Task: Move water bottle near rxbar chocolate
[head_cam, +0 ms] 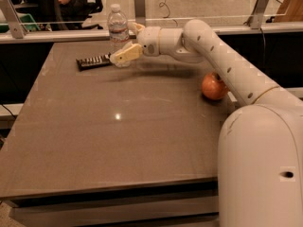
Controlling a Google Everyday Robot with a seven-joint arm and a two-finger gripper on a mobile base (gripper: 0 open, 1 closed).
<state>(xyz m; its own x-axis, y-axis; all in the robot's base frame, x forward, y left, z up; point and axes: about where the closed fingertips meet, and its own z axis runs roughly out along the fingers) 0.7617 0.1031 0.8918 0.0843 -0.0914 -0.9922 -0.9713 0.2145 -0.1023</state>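
The water bottle (117, 25) stands upright at the far side of the table (118, 141), just beside the rxbar chocolate (93, 61). The gripper (122, 42) straddles it, jaws spread wide, seemingly not pinching. The move looks nearly done; only backing away is left.

Clear ribbed water bottle (117, 26), white cap up top, white-and-red band round it. Right by it at the table's far edge is the gripper (124, 44), pale cream against the glossy white arm (222, 56). The rxbar chocolate (93, 61) shows black-brown with a row of small white marks. The apple (214, 86) is orange-red, and the table (118, 141) a glossy grey-brown.
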